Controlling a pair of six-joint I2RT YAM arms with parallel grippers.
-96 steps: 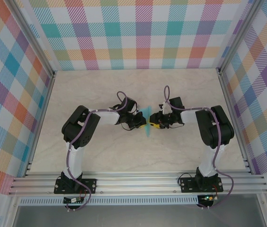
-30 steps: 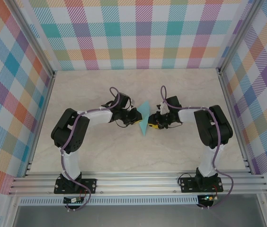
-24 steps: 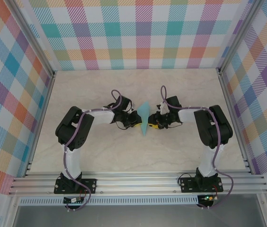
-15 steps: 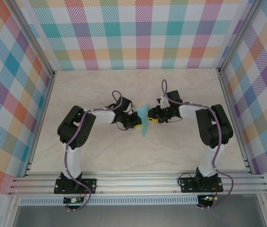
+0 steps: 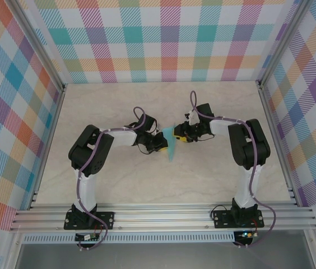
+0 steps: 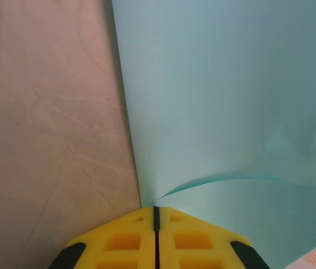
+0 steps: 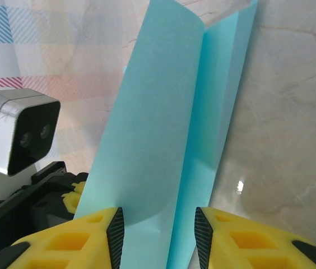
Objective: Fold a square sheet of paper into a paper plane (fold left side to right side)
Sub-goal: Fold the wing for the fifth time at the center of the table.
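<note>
find turquoise sheet of paper (image 5: 170, 144) partly folded, up on edge at mid table (image 5: 147, 185), between both grippers. note left gripper (image 6: 156, 208) clamped tight on the paper's edge, pads meeting. note right gripper (image 7: 157, 216) parted, straddling the two flaps without squeezing. to fold clean: hold left pinch firm, line up flap edges before closing right, then press along crease. go gently, likely tears easily.

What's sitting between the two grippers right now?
The turquoise paper, partly folded, seen from the top camera; left gripper shut on it, right gripper open around it.
</note>
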